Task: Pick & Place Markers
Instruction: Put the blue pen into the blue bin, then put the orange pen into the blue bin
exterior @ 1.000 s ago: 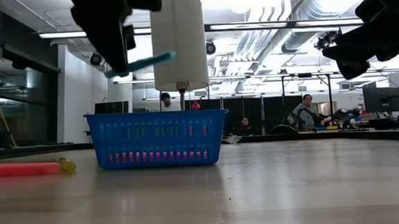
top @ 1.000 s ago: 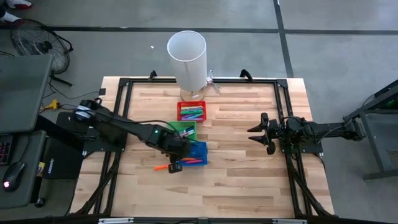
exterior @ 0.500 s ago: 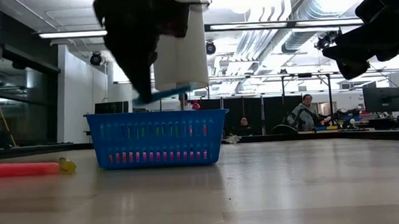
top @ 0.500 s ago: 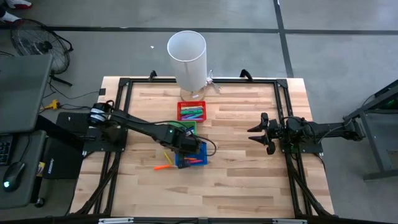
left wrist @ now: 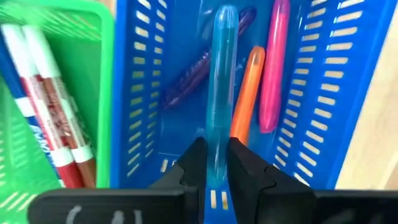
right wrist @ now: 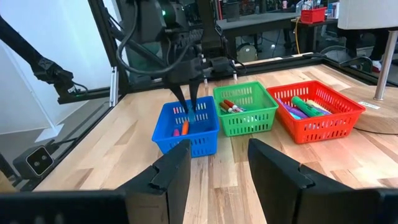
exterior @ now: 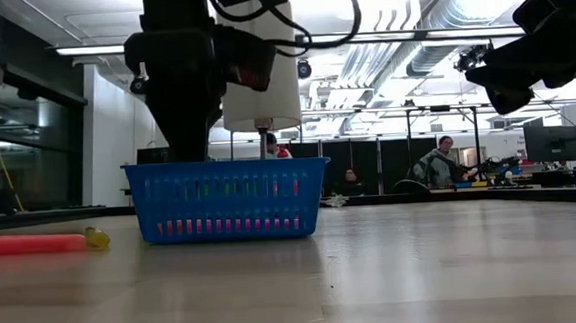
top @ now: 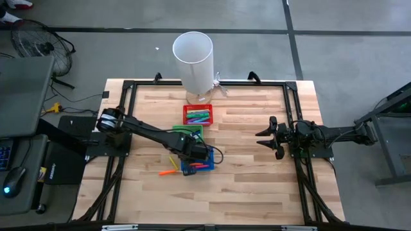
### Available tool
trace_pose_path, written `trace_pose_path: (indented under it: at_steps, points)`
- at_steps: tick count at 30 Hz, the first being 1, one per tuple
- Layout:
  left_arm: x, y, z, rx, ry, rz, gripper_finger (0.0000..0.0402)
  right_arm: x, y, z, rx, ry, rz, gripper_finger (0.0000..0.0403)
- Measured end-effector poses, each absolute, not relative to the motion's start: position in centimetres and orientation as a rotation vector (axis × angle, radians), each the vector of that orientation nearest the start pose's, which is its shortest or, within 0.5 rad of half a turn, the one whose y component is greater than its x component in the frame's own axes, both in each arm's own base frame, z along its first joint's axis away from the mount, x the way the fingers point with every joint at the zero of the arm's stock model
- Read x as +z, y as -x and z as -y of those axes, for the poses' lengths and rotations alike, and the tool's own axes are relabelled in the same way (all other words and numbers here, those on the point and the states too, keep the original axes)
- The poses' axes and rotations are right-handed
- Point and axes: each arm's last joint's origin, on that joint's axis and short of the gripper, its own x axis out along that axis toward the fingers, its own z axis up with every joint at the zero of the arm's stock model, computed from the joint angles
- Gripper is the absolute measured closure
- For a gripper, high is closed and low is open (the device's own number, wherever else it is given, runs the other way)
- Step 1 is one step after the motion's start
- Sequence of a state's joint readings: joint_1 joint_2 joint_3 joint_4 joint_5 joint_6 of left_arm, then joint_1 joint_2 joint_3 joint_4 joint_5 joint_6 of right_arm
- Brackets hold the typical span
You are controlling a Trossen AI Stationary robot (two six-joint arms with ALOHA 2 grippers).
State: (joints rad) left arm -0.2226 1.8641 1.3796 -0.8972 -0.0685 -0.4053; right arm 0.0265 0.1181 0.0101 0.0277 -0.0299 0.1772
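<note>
Low view: the left arm's dark bulk hides the drop point, and the blue slotted plastic bin (exterior: 226,199) shows its contents only as pink and yellow slivers through the wall. High view: the left tool (top: 196,156) covers most of that bin, near the middle of the wooden worktop (top: 244,186). Left wrist view settles it: the tool's two dark fingers (left wrist: 191,167) are pinched on a translucent light-blue marker (left wrist: 220,93), which is lowered inside the blue bin, over its floor; whether its tip touches bottom cannot be told. In the same bin lie a purple marker (left wrist: 205,62), an orange marker (left wrist: 247,93) and a pink marker (left wrist: 275,62), side by side. The green slotted plastic bin (left wrist: 104,74) sits just beside the blue one and holds red-and-white markers (left wrist: 53,118), partly cut off. The red slotted plastic bin (right wrist: 317,111), next toward the far edge, holds green, purple and yellow markers. A loose orange marker (top: 167,172) lies on the worktop beside the blue bin, on the side toward the left edge. The right tool (top: 265,136) hangs near the right edge, fingers spread, holding nothing. A white cylinder (top: 192,61) stands at the far edge.
</note>
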Motion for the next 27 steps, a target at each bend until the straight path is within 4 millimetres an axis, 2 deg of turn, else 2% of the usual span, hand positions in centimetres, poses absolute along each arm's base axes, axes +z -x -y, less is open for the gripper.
trace_pose_path:
  at_steps: [19, 27]
  points:
    - [19.81, -35.0, 7.95, 0.078, 0.174, -1.401, 0.0354, 16.01, -10.42, -0.37, 0.049, -0.177, -0.085, 0.0253]
    - [19.81, -34.99, 7.99, 0.053, 0.16, -1.404, 0.0298, 16.01, -10.42, -0.37, 0.049, -0.176, -0.085, 0.0253]
